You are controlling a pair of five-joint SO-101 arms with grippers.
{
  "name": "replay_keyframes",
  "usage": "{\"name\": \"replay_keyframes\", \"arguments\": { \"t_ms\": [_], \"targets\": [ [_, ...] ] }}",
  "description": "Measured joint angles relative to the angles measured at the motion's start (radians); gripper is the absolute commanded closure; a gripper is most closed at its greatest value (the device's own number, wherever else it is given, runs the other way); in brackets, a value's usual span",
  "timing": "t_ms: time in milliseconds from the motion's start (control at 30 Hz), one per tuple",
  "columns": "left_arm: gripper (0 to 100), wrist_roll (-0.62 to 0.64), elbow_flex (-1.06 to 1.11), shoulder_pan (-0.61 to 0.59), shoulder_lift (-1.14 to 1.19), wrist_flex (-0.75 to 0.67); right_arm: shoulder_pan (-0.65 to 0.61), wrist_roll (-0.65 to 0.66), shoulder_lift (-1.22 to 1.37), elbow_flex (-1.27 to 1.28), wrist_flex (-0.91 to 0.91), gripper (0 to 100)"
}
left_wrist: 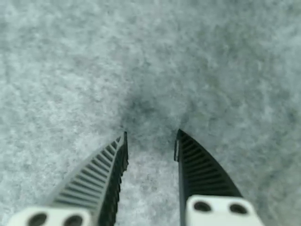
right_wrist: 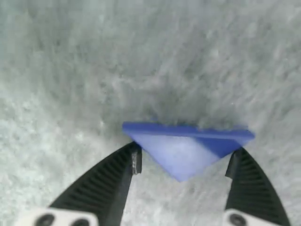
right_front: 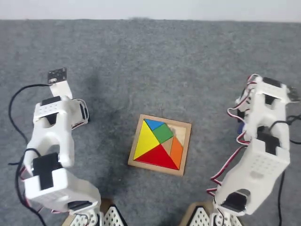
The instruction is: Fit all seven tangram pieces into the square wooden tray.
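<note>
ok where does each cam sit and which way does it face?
High view: fixed overhead, looking down on the wooden tray on the grey mat; left arm and right arm show.
Left wrist view: on that wrist, looking down past the open left gripper at bare mat.
Right wrist view: on that wrist, looking down past the open right gripper at a blue triangle between its fingers.
Shared: grey mat in all three; the blue speck by the right arm, high view, is likely that triangle.

left tool and right tool, both spread
</note>
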Motion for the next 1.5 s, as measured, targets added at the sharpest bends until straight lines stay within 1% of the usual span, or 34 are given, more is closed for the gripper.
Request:
{"name": "replay_keyframes", "arguments": {
  "t_ms": [167,300,467,567,667,867,1000,1167,1433,1500],
  "targets": [
    [85,0.002,0.0,-0.003,0.0,0.0,0.015,0.002,0.0,-0.003,-0.005,69.7],
    [85,0.002,0.011,-0.003,0.0,-0.006,0.06,-0.005,0.0,-0.003,-0.005,69.7],
    [85,0.003,0.025,-0.003,0.0,-0.026,0.068,-0.005,0.0,-0.003,0.092,69.7],
    [85,0.003,0.025,-0.003,0.0,-0.029,0.068,-0.011,0.0,-0.003,0.109,74.1],
    [85,0.003,0.025,-0.003,0.0,-0.029,0.068,-0.074,-0.009,-0.003,0.126,78.0],
    [85,0.003,0.025,-0.003,0.0,-0.029,0.086,-0.181,-0.077,-0.003,0.133,74.5],
    [85,0.003,0.025,-0.003,0.0,-0.029,0.137,-0.221,-0.078,-0.003,0.092,72.2],
    [85,0.003,0.025,-0.003,0.0,-0.029,0.138,-0.255,-0.031,-0.003,0.02,72.3],
    [85,0.003,0.025,-0.003,0.0,-0.029,0.13,-0.255,0.028,-0.037,-0.014,72.5],
    [85,0.003,0.025,-0.003,0.0,-0.029,0.115,-0.212,0.037,-0.051,-0.014,72.5]
  ]
}}
